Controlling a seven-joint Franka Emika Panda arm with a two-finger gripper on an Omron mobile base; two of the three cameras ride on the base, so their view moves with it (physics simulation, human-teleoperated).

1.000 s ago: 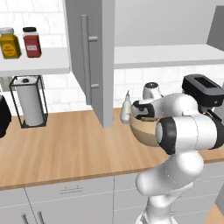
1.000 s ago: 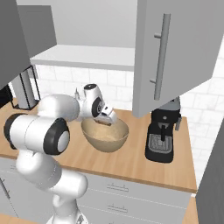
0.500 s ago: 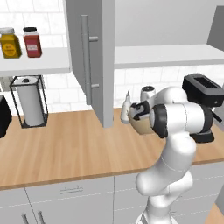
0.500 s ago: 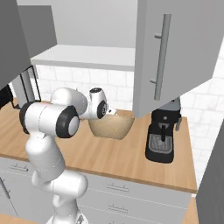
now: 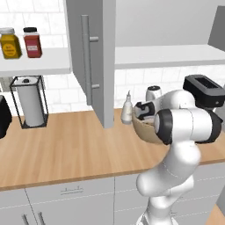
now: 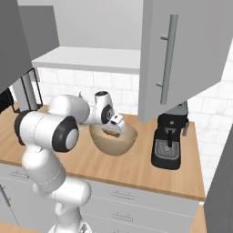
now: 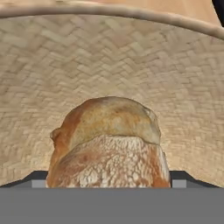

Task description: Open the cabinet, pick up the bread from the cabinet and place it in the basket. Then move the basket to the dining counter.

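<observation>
While gripper dips into basket, bread directly ahead

The wood worktop above grey drawer fronts carries a wire paper-towel holder at its left, a small pale bottle beside the tan woven basket near the middle, and a black coffee machine at its right end.

Golden-brown bread — tan herringbone-woven basket — grey cabinet
</observation>
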